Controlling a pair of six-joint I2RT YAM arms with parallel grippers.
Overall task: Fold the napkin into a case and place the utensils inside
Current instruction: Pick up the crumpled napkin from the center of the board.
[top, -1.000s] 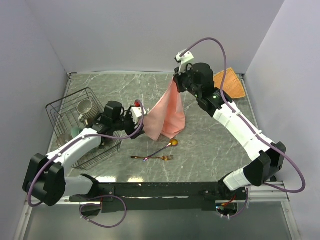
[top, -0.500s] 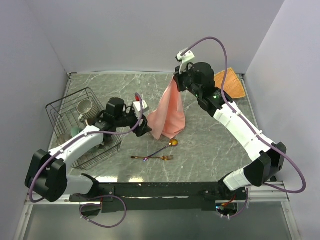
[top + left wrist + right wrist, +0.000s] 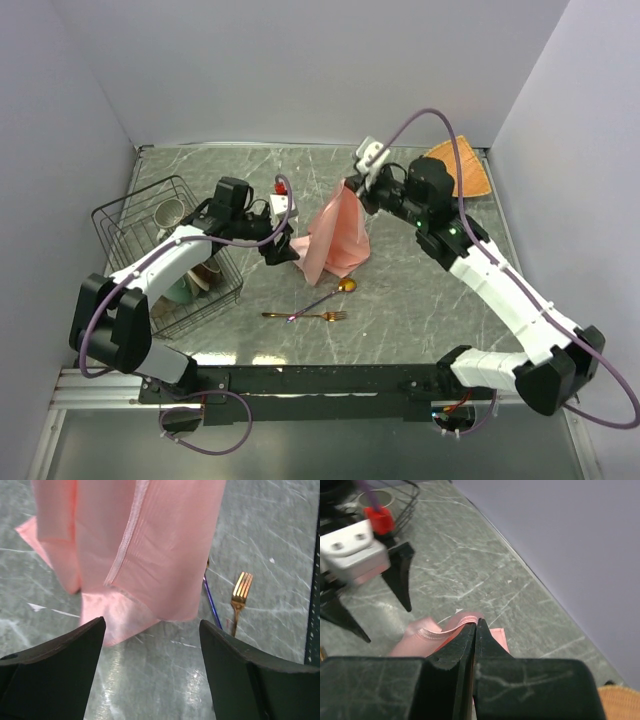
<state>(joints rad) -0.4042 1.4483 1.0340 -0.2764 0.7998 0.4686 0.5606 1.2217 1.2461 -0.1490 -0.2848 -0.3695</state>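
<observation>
Right gripper: fingers pressed together on the top corner of the napkin, pinching a hemmed edge. Cloth hangs down from the pinch in a loose, draped cone, unfolded, no pocket formed. Its lower folds reach the table near the middle; contact can't be confirmed.

Left gripper: jaws wide apart, nothing between them, well above the table just left of the napkin's bottom. In the left wrist view the napkin hangs right ahead of the two fingers, hem and bottom corner visible, not gripped.

Fork lies flat on the table, near side of the napkin, tines pointing right in the top view. Spoon lies diagonal just beside it, bowl close to the napkin's lower edge, purplish handle end meeting the fork's handle. Both utensils are outside the cloth.

Wire rack sits at the table's left with a cup in it. Woven mat is at the far right corner, behind the right arm.
</observation>
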